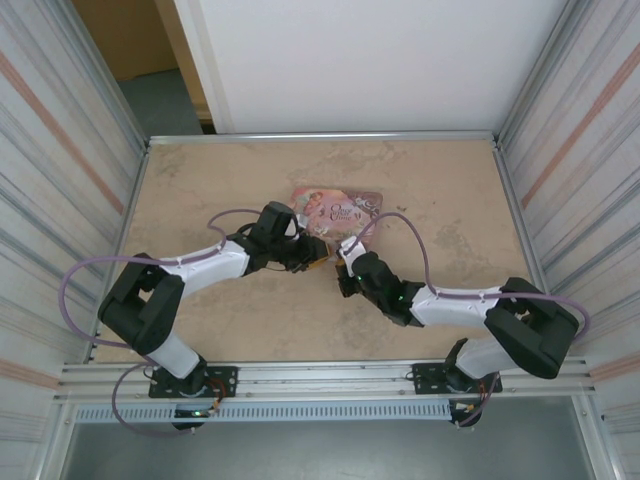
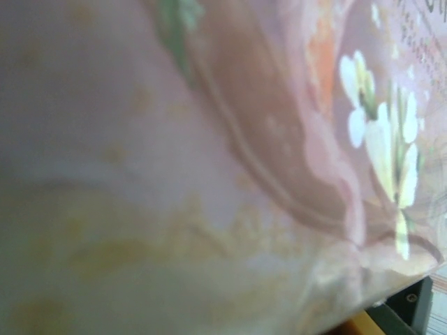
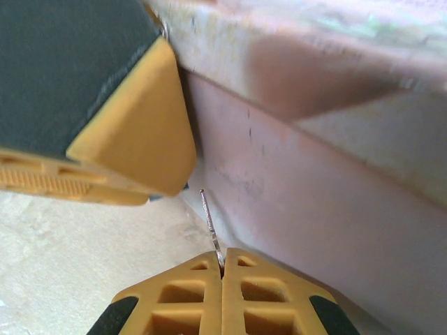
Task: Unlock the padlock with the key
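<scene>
My right gripper [image 3: 222, 264] is pinched shut on the key [image 3: 209, 222], its blade poking forward along the wall of the pink tin [image 3: 328, 181] near the middle of the table [image 1: 450, 190]. My left gripper [image 1: 306, 258] sits just ahead, tight against the tin, and I can't tell if its jaws are clamped on anything. The padlock [image 3: 184, 187] shows as a dark-blue sliver under that gripper's yellow tip, so I judge this the insertion step: line the blade up with a keyway I can't see, then slide in straight.

We are seeing the thin silvery metal key [image 3: 209, 222] standing edge-on, its base pinched in the right gripper [image 3: 222, 264], its tip pointing toward a dark-blue sliver of the padlock [image 3: 184, 187] just beyond.
</scene>
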Robot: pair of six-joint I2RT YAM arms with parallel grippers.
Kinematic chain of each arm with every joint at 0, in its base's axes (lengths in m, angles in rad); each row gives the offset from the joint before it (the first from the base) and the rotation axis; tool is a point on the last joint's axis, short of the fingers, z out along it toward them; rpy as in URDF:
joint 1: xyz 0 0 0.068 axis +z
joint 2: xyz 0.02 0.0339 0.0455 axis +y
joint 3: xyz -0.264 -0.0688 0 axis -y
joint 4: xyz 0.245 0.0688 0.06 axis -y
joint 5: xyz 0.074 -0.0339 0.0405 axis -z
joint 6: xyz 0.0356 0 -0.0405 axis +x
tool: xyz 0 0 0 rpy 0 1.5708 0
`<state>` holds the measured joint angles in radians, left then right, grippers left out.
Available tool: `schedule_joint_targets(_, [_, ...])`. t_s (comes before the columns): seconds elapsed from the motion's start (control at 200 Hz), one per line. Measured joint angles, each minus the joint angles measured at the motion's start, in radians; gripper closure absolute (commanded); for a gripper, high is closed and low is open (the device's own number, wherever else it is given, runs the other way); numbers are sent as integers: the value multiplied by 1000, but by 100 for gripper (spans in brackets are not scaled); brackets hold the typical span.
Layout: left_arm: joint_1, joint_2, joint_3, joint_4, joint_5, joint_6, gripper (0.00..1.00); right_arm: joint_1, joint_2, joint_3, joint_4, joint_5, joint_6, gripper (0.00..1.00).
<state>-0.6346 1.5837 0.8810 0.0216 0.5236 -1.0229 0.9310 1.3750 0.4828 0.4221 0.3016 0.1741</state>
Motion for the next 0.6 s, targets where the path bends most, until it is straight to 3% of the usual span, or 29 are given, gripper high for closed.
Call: schedule_joint_targets(0.601, [0,0,7,-14,4,0,95,26,-3,-3,5,21,0,100])
